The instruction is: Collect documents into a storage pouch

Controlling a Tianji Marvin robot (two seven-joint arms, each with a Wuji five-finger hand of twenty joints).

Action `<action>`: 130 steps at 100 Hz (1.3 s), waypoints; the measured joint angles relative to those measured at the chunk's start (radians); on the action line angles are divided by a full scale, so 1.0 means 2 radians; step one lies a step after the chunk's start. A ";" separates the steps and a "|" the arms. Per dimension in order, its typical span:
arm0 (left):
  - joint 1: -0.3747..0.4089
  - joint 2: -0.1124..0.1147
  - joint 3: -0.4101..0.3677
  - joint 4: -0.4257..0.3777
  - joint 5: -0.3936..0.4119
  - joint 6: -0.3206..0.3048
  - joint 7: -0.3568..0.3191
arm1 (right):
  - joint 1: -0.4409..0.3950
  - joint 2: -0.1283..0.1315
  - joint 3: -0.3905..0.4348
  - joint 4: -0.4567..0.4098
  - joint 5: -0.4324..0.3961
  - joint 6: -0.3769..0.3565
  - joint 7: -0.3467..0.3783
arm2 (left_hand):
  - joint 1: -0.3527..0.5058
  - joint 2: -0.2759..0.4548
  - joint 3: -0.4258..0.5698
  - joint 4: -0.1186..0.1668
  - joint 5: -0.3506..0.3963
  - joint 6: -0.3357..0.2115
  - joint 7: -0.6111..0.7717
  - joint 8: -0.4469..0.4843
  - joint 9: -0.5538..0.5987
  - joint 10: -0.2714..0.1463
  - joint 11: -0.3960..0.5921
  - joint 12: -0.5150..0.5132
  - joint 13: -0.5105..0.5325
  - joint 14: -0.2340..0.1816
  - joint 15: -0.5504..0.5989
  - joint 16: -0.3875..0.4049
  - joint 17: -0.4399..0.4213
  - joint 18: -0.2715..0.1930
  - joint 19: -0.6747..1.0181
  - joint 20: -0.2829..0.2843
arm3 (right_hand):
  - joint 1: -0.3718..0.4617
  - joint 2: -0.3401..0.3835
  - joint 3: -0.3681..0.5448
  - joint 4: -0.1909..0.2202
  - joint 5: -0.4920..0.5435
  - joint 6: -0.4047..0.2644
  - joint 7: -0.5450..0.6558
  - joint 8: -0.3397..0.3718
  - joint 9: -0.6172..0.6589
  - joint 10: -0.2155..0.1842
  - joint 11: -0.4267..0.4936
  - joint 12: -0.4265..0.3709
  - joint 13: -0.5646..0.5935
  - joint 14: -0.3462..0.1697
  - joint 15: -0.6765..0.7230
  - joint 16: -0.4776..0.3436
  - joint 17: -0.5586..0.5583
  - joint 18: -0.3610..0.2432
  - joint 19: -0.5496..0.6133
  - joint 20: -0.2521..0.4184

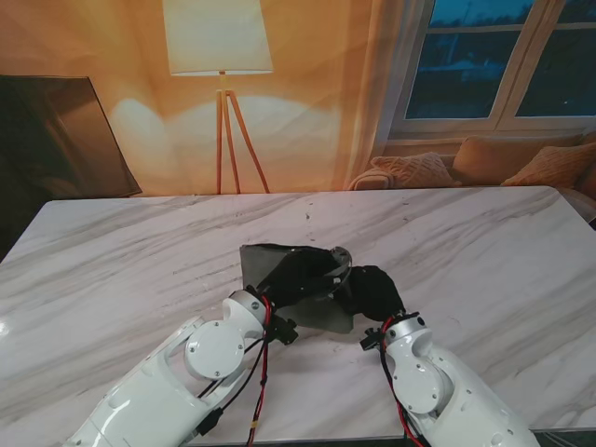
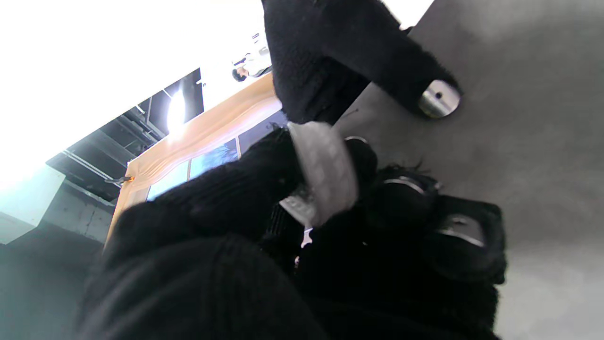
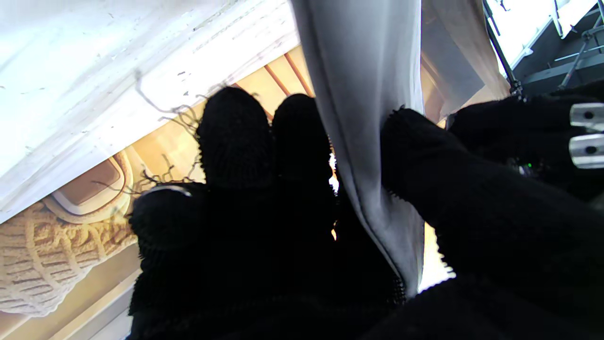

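Observation:
A dark grey storage pouch is held partly raised off the middle of the marble table. My left hand, in a black glove, grips it from above; the left wrist view shows my right hand's metal fingertip pressed on the grey pouch. A pale strip sits between the left fingers; I cannot tell what it is. My right hand holds the pouch's right edge. In the right wrist view the grey sheet is pinched between fingers and thumb. No loose document shows.
A floor lamp stands behind the table's far edge. A dark panel leans at the far left. A sofa with cushions sits under the window at the far right.

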 measured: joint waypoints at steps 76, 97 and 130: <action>0.027 0.000 -0.063 -0.070 0.010 0.029 0.026 | -0.007 0.004 0.009 -0.012 0.018 0.026 0.036 | -0.009 0.006 -0.003 0.023 -0.015 -0.003 0.013 0.026 0.061 -0.036 0.121 -0.013 0.143 -0.065 0.097 -0.057 0.166 -0.041 0.061 -0.140 | 0.017 -0.013 -0.011 -0.002 0.006 0.000 -0.015 0.000 -0.026 -0.005 -0.019 0.010 -0.025 -0.005 -0.023 -0.004 -0.026 -0.005 -0.025 -0.003; 0.049 0.008 -0.088 -0.085 0.033 0.036 0.014 | -0.008 0.004 0.011 -0.013 0.019 0.029 0.039 | -0.025 0.005 0.001 0.036 -0.014 -0.020 0.014 0.029 0.080 -0.056 0.134 -0.015 0.160 -0.089 0.127 -0.064 0.181 -0.064 0.062 -0.096 | 0.019 -0.013 -0.016 -0.002 0.020 0.000 -0.038 0.018 -0.026 -0.005 -0.021 0.011 -0.025 -0.005 -0.024 -0.014 -0.026 -0.005 -0.025 -0.003; 0.098 0.021 -0.141 -0.118 0.062 0.050 0.002 | -0.008 0.004 0.013 -0.013 0.029 0.039 0.044 | -0.037 -0.009 0.023 0.044 -0.004 -0.025 0.016 0.026 0.087 -0.071 0.152 -0.015 0.161 -0.103 0.154 -0.078 0.182 -0.081 0.062 -0.061 | 0.023 -0.030 -0.016 -0.002 0.031 0.000 -0.052 0.042 -0.026 -0.001 -0.024 0.018 -0.019 -0.006 0.000 -0.016 -0.003 -0.009 -0.025 0.002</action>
